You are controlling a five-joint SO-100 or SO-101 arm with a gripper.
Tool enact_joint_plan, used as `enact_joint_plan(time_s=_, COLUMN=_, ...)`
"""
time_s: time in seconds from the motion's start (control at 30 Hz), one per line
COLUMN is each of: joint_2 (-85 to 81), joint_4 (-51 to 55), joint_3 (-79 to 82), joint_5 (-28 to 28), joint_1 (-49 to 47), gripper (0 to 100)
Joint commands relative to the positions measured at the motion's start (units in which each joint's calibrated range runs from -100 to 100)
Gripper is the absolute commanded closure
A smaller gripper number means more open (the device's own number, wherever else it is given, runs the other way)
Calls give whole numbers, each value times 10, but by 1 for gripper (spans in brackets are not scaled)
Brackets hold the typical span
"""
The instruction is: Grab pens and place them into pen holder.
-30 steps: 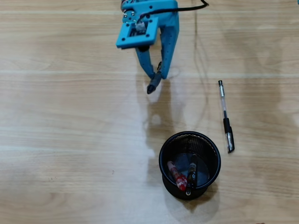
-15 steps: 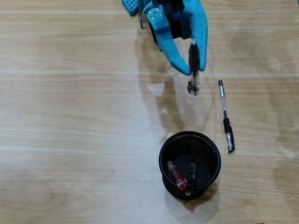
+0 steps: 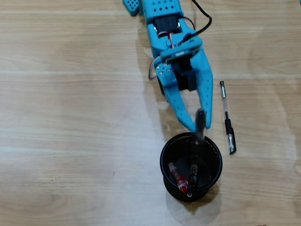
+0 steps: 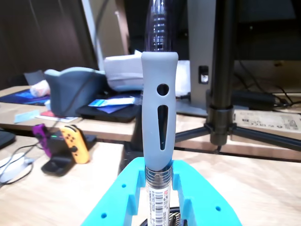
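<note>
Wooden tabletop (image 3: 70, 117) beneath: the blue gripper (image 3: 198, 123) pinches a grey pen (image 4: 159, 141) upright over the mesh pen holder (image 3: 165, 165).

I see light wood-grain counter (image 3: 70, 117); round black mesh pen holder (image 3: 165, 165) standing on it, clear black-capped pen (image 3: 227, 118) lying just right.

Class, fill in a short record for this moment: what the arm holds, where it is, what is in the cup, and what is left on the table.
Pincer: blue two-finger pincer, shut on the grey-gripped clear pen
Held pen position: upright, tip over the cup's rim
Cup: round black mesh pen holder, standing on the wooden table
Inside the cup: red and clear pen, black pen
Left on the table: clear pen with black cap, right of the pincer in the overhead view
</note>
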Motion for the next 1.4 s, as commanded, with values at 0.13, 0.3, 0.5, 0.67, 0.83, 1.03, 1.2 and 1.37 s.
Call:
enact_joint_plan(time_s=0.13, joint_2=80, joint_4=-12, joint_3=-138, joint_5=2, joint_1=32, gripper=98)
enact_joint_plan(time_s=0.3, joint_2=101, joint_4=-12, joint_3=-152, joint_5=-1, joint_1=34, gripper=96)
enact_joint_plan(time_s=0.5, joint_2=101, joint_4=-12, joint_3=-144, joint_5=1, joint_1=31, gripper=87)
enact_joint_plan(time_s=0.67, joint_2=103, joint_4=-12, joint_3=-144, joint_5=0, joint_1=26, gripper=87)
enact_joint_plan(time_s=0.83, joint_2=96, joint_4=-10, joint_3=-144, joint_5=2, joint_1=25, gripper=87)
enact_joint_plan(time_s=1.03, joint_2=27, joint_4=33, joint_3=-101, joint_5=34, joint_1=9, gripper=96)
enact_joint_plan(time_s=1.2, joint_2=-82, joint_4=197, joint_3=-41, joint_5=44, joint_1=0, gripper=98)
enact_joint_plan(time_s=1.37, joint_2=-204, joint_4=332, joint_3=48, joint_5=47, joint_1=-11, gripper=98)
